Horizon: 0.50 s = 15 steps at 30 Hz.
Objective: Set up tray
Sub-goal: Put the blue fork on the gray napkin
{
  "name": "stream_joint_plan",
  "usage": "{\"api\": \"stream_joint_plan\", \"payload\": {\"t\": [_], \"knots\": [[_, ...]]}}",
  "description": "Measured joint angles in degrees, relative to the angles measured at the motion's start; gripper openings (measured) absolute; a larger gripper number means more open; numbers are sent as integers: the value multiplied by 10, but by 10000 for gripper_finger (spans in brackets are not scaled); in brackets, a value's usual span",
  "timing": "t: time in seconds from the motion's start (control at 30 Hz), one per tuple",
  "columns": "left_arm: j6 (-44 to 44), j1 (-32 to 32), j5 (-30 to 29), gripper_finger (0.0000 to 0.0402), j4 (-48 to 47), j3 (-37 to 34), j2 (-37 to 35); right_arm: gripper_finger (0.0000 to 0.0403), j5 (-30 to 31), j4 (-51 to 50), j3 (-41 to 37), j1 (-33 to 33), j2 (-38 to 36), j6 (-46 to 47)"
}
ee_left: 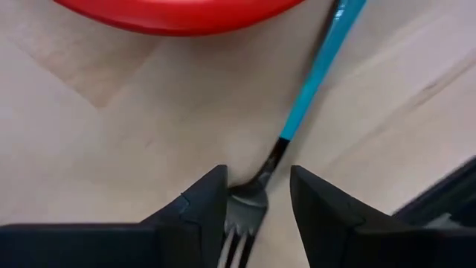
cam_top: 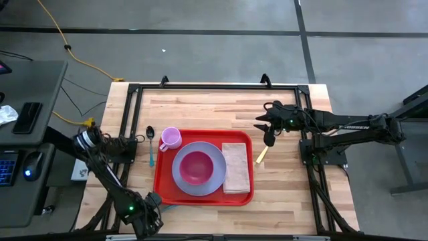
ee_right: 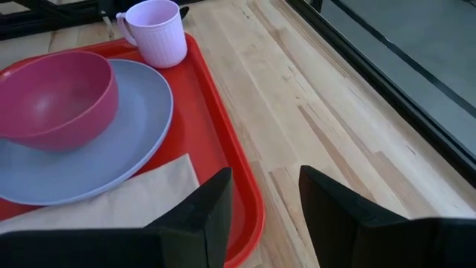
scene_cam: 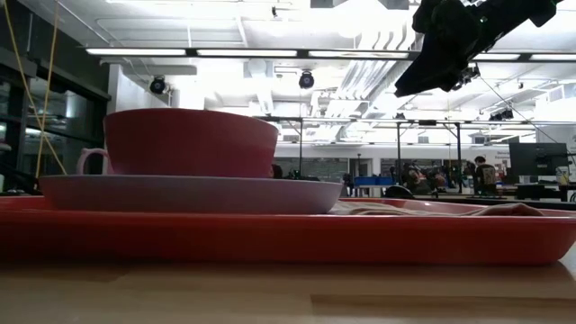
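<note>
glossy red rounded tray (cam_top: 203, 194) on woodgrain; left gripper (ee_left: 257, 199) straddles a fork (ee_left: 249, 207), right gripper (ee_right: 265, 195) parted, empty.

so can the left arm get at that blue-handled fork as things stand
Probably yes. The left tool is open and already straddles the fork at its neck on bare table, just off the tray edge, with nothing between.

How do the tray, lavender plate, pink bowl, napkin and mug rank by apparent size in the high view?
Largest to smallest, seen from above:
1. tray
2. lavender plate
3. napkin, in footprint; it looks close to the bowl, so this order is unsure
4. pink bowl
5. mug
</note>
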Motion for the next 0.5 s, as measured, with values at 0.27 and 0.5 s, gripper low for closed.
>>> {"api": "stream_joint_plan", "payload": {"t": [0.27,0.5], "knots": [[13,0,6,154,-2,2,14,136,-4,0,0,0,0,1],[17,0,12,84,2,0,15,136,-4,0,0,0,0,1]]}}
